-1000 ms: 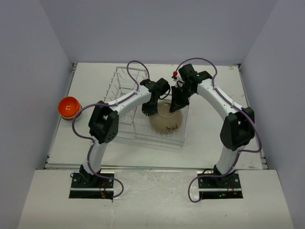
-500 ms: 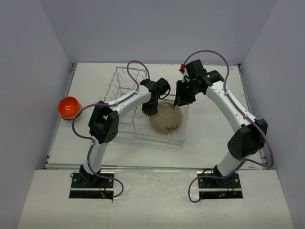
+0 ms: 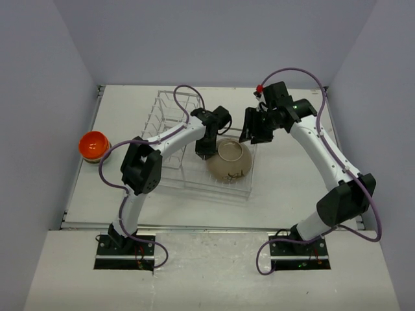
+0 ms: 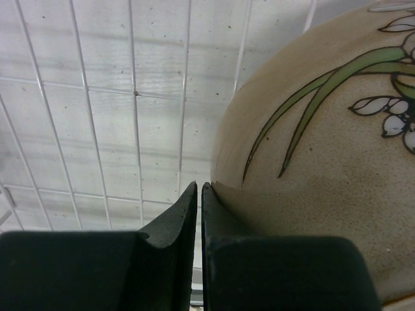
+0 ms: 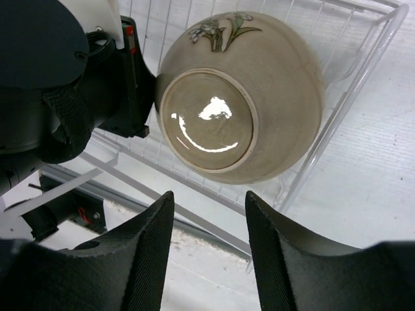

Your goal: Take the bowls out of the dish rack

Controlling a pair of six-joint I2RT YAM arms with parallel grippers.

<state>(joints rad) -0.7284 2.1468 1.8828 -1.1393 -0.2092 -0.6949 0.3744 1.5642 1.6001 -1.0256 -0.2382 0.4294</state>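
The left gripper (image 4: 198,194) is clenched, its fingers drawn together to a thin slit. The right finger touches the edge of the tan bowl (image 4: 324,162); whether the rim is pinched cannot be told. The right gripper (image 5: 209,197) is released, fingers well apart with nothing between them, and hangs above the bowl without contact. The bowl lies tilted in the lower basket section of the dish rack (image 3: 170,113), its round glazed base turned upward. Its outer wall bears painted green leaves and small white flowers outlined in dark. An orange bowl (image 3: 92,144) rests on the desk (image 3: 292,181), well left of the rack.
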